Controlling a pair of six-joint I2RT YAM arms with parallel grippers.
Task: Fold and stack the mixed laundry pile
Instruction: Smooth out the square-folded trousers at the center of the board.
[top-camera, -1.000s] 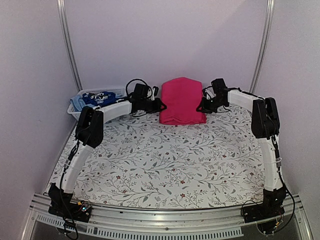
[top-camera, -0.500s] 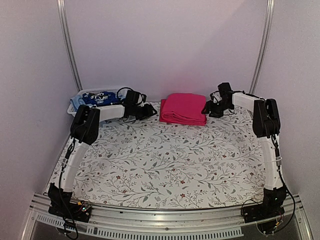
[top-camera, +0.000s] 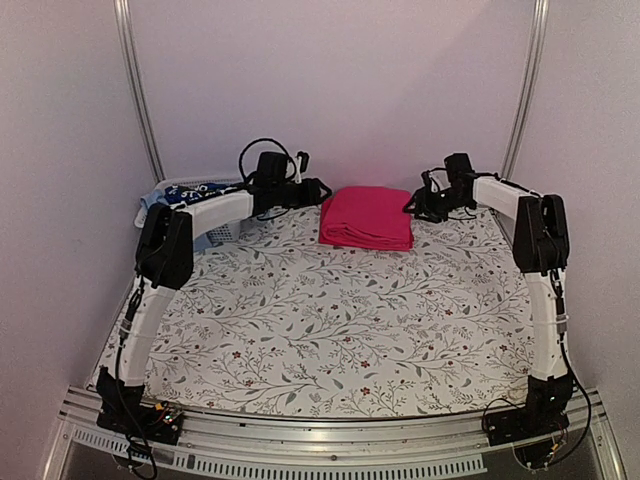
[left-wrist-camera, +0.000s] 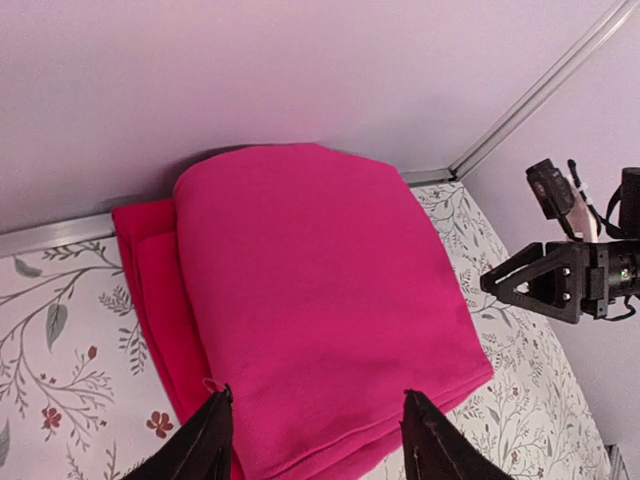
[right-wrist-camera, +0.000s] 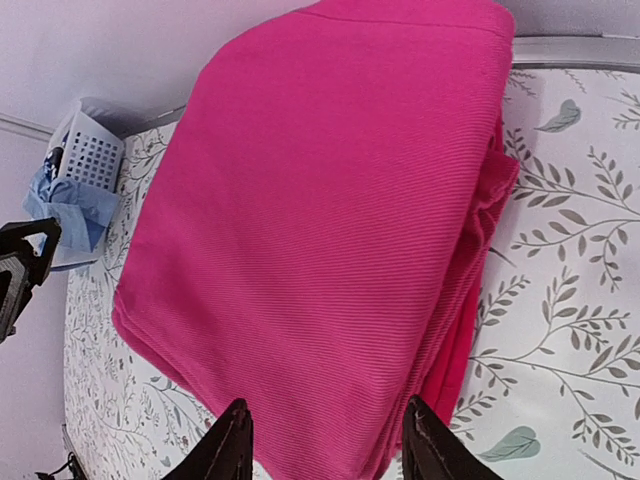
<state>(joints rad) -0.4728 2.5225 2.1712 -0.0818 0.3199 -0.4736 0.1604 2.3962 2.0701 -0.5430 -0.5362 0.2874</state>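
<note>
Stack (top-camera: 366, 218) between left hand (top-camera: 322, 188), right hand (top-camera: 411, 207)

Off to my left, a white slatted basket (right-wrist-camera: 88, 150) sits on the floral-print table (top-camera: 330, 320) near the back wall (top-camera: 330, 90).

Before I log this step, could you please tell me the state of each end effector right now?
Left end effector: open, holding nothing, near the folded pink cloth.
Right end effector: open, holding nothing.

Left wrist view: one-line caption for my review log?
Open left gripper facing the folded pink-magenta cloth on the floral table, right gripper opposite.
</note>
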